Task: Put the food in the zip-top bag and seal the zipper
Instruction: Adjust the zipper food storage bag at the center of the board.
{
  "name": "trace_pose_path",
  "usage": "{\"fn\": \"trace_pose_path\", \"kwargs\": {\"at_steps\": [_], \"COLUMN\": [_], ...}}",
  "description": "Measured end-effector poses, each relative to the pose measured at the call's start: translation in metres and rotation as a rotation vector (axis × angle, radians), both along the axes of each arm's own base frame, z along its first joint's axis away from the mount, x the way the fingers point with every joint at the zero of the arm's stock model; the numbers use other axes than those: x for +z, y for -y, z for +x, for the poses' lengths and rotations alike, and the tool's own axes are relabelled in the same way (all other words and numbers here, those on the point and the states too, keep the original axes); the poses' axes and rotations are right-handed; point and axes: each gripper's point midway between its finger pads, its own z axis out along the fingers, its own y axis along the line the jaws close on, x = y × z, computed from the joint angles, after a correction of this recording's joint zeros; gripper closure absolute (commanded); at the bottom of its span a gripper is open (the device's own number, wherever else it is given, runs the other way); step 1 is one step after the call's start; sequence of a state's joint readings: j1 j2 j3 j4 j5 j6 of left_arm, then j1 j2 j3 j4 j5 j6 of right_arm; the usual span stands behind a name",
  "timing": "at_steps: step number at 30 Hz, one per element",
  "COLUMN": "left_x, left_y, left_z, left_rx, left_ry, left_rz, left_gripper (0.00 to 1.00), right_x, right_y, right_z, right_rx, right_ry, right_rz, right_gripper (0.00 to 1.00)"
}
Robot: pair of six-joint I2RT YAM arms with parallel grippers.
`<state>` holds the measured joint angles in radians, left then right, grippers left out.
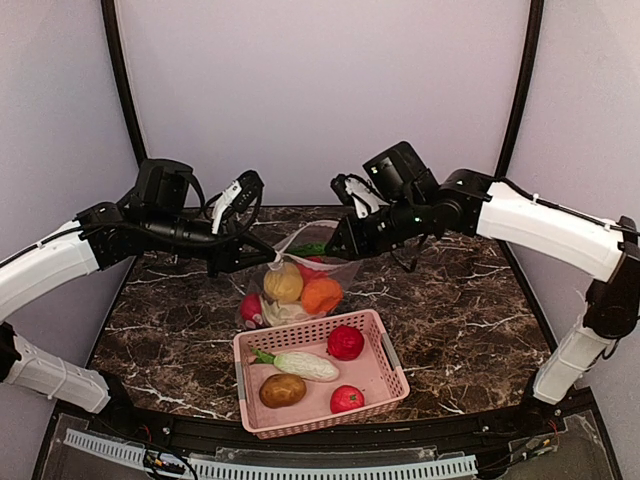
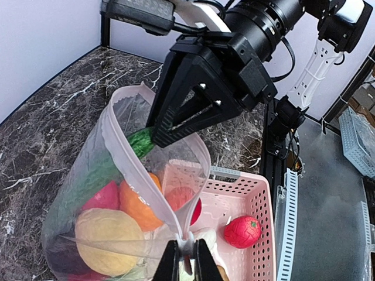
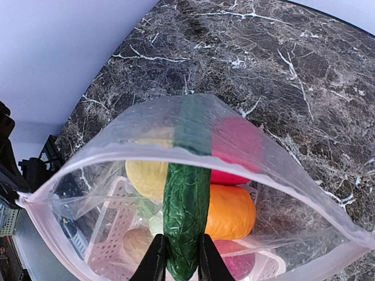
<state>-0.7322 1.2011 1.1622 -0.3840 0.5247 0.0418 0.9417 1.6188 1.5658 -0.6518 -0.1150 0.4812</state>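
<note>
My left gripper (image 2: pixel 187 256) clamps the zipper (image 2: pixel 138 171) end, right gripper (image 3: pixel 179 257) grips one cucumber (image 3: pixel 186 211) in the bag's (image 3: pixel 146 120) gaping mouth, room either side, basket (image 1: pixel 392 350) holding four foods (image 1: pixel 345 342).

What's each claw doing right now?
Left claw: closed on the zipper of the zip-top bag.
Right claw: closed on the cucumber.

One clear bag (image 3: pixel 293 199), one pink basket (image 1: pixel 320 418), one cucumber (image 3: pixel 187 216), one potato (image 1: pixel 282 390), one white radish (image 1: pixel 300 365), two red fruits (image 1: pixel 345 342) (image 1: pixel 347 398) in the basket
</note>
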Motion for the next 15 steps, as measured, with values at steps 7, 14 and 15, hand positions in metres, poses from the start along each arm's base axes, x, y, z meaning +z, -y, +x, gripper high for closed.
{"fn": "trace_pose_path", "kwargs": {"at_steps": [7,14,15], "left_x": [-0.007,-0.010,-0.010], "left_y": [0.008,0.012,0.012], "left_z": [-0.006,-0.006,-0.006], "left_rx": [-0.072,-0.094,-0.094], "left_ry": [-0.037,-0.043,-0.043], "left_rz": [0.005,0.014,0.015], "left_gripper": [0.99,0.99,0.99], "right_x": [0.002,-0.020,-0.023], "right_y": [-0.020,-0.035,-0.037], "right_z": [0.014,0.026,0.028], "right_rx": [0.024,0.048,0.050], "right_ry": [0.022,0.000,-0.002], "right_rz": [-0.014,-0.064,-0.066], "right_gripper": [0.86,0.87,0.87]}}
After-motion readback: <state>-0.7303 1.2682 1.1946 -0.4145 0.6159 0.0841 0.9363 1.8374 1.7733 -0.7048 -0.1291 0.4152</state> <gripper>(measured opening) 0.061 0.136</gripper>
